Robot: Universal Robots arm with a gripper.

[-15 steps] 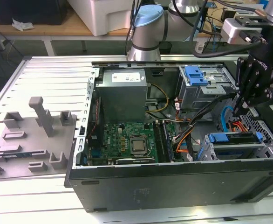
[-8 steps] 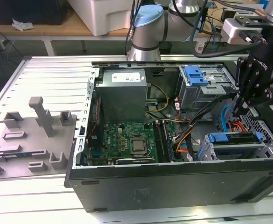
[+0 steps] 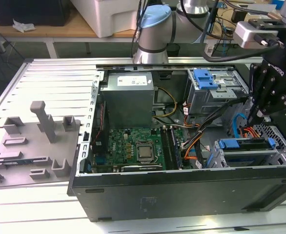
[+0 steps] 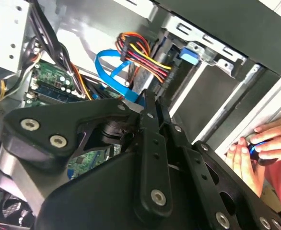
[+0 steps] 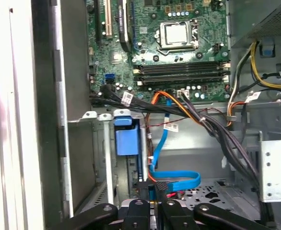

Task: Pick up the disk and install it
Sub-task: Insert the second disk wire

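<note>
In the exterior view the disk [image 3: 248, 145], flat and dark with a blue carrier frame, lies in the drive cage at the near corner of the open computer case, on the exterior view's right. My gripper [image 3: 255, 117] hangs just above the cage, apart from the disk, its black fingers closed, most likely on a cable. In both wrist views the fingertips [image 5: 159, 188] are at a looped blue data cable [image 5: 176, 179]. The blue end of the carrier [image 5: 126, 138] shows in the cage slot beside the gripper [image 4: 148, 101].
Bundles of orange, yellow and black cables [image 3: 201, 134] run between the motherboard [image 3: 133, 148] and the cage. A second drive cage with a blue latch [image 3: 205, 78] stands behind. A person's hands hold a small dark object beyond the case's outer edge. Grey fixture blocks [image 3: 40, 131] sit at the exterior view's left.
</note>
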